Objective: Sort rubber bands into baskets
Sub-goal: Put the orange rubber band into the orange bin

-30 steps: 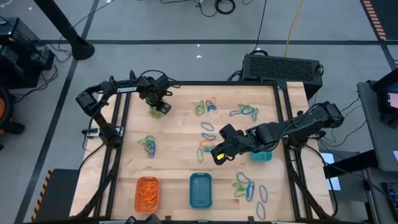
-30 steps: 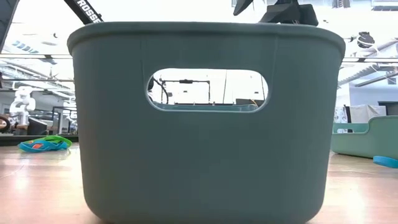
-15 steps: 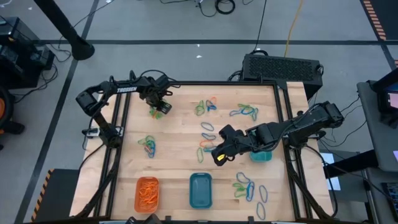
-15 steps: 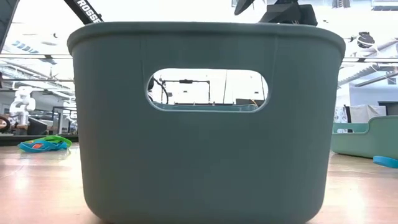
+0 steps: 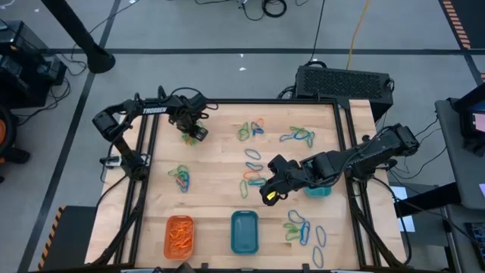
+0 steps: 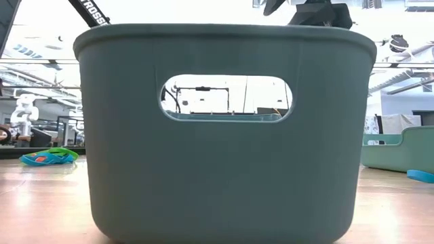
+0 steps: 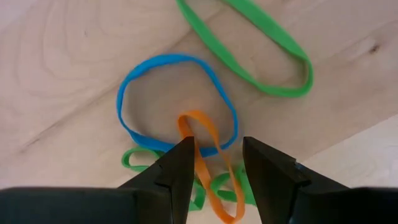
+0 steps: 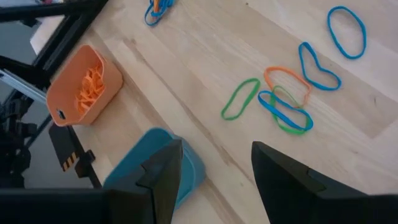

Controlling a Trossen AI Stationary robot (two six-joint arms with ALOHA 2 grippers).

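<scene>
My left gripper (image 5: 194,133) points down at the table's far left, open, low over a small heap of rubber bands. In its wrist view an orange band (image 7: 202,132) runs between the open fingers (image 7: 217,148), lying over a blue band (image 7: 134,93), with a green band (image 7: 261,37) beside them. My right gripper (image 5: 267,195) hangs open and empty above the table's middle, tilted toward the blue basket (image 8: 158,163) and the orange basket (image 8: 84,90). The teal-green basket (image 5: 318,191) sits partly under the right arm. My left gripper comes from above with one finger (image 7: 180,163) on each side of the orange band's narrow loop (image 7: 198,124), which lies flat on the other bands. I cannot tell whether the fingers touch it.
More bands lie in loose clusters at the left (image 5: 180,178), far middle (image 5: 250,130), far right (image 5: 299,136), centre (image 5: 252,178) and near right (image 5: 301,227). The orange basket (image 5: 179,235) holds orange bands. The blue basket (image 6: 224,135) fills the low view.
</scene>
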